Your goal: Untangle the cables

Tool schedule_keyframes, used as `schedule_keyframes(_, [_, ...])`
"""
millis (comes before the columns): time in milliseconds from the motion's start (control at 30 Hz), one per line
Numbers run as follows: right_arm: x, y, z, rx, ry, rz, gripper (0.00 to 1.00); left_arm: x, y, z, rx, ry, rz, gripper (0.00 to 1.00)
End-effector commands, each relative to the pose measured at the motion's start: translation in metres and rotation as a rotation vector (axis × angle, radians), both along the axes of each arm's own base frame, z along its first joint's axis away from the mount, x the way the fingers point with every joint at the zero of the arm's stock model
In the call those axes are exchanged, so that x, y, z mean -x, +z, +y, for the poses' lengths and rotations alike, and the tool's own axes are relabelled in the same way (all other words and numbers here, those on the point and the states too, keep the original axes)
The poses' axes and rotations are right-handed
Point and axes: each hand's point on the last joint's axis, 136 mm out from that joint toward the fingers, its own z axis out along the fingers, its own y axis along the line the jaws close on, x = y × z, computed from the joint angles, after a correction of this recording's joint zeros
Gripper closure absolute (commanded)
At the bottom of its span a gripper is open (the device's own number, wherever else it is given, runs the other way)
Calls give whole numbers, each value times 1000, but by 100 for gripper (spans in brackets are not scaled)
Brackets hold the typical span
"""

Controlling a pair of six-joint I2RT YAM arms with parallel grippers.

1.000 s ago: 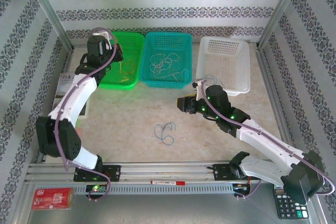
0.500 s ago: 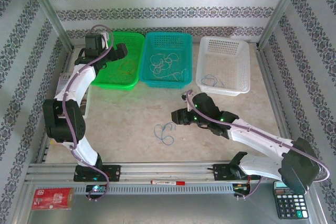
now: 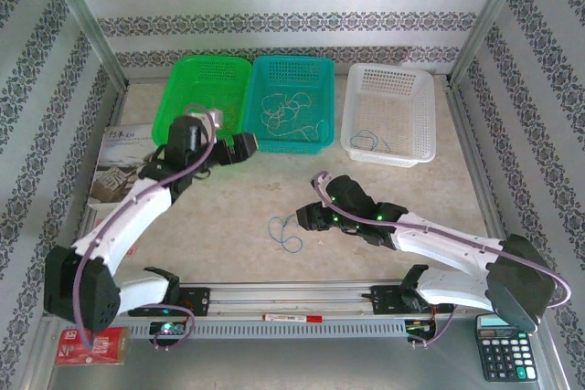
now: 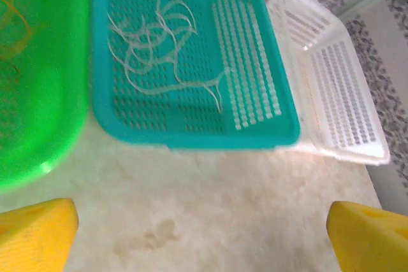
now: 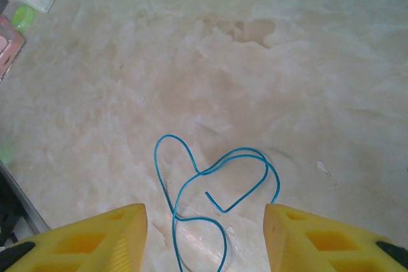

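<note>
Most cables [image 4: 150, 49] already lie sorted in the baskets [image 3: 291, 59]. One blue cable [image 3: 289, 233] is left, lower centre, under my right claw [image 5: 204, 221], half open; my left claw [image 4: 201, 221] is spread wide.

- The right gripper [image 3: 303, 217] points at a looped blue cable [image 3: 289, 231] lying on the table just beyond its tip.
- The left gripper [image 3: 245, 146] hovers near the front corner of the teal basket [image 3: 302, 144], with the green basket [image 3: 196, 84] just beside it.
- Beyond the left gripper, whitish cables [image 3: 291, 107] lie in the teal basket.
- Well beyond the right gripper, the white basket [image 3: 413, 98] holds a second blue cable [image 3: 370, 142].
</note>
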Motion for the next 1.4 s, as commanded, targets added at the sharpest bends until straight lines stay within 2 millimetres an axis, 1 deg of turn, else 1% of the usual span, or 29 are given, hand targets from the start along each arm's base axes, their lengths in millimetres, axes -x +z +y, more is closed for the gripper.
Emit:
schedule_keyframes(0, [1, -11, -1, 36, -10, 3, 49, 12, 4, -6, 70, 63, -30, 0])
schedule_keyframes(67, [1, -13, 3, 43, 2, 5, 50, 24, -4, -10, 78, 67, -22, 0])
schedule_keyframes(133, [2, -14, 8, 48, 14, 7, 51, 32, -11, -12, 91, 70, -14, 0])
schedule_keyframes(300, [5, -24, 18, 66, 41, 26, 54, 38, -25, -14, 113, 79, 16, 0])
schedule_keyframes(433, [3, -30, 25, 77, 50, 30, 55, 38, -27, -16, 124, 76, 18, 0])
schedule_keyframes(600, [-3, -38, 32, 93, 50, 31, 56, 38, -24, -18, 128, 74, 13, 0])
schedule_keyframes(700, [-7, -45, 35, 109, 51, 35, 59, 38, -24, -19, 129, 71, 13, 0])
schedule_keyframes(733, [-7, -47, 36, 117, 55, 37, 63, 38, -24, -19, 131, 69, 12, 0])
schedule_keyframes(833, [-10, -55, 34, 146, 46, 37, 84, 39, -24, -20, 132, 68, 14, 0])
schedule_keyframes(900, [-12, -53, 32, 158, 40, 22, 99, 40, -22, -20, 131, 64, 13, 0])
schedule_keyframes(933, [-13, -49, 31, 159, 41, 12, 100, 40, -22, -20, 131, 63, 13, 0])
schedule_keyframes(1033, [-19, -23, 28, 140, 44, -41, 100, 40, -19, -21, 134, 56, 8, 0])
schedule_keyframes(1167, [-24, 24, 27, 60, 52, -109, 100, 40, -15, -25, 144, 39, 0, 0])
schedule_keyframes(1200, [-25, 39, 28, 29, 57, -127, 100, 40, -14, -27, 149, 29, -1, 0])
schedule_keyframes(1300, [-26, 71, 29, -34, 75, -169, 100, 40, -9, -31, 165, 10, -8, 0])
schedule_keyframes(1367, [-28, 89, 29, -65, 81, -196, 100, 39, -6, -34, 177, 0, -12, 0])
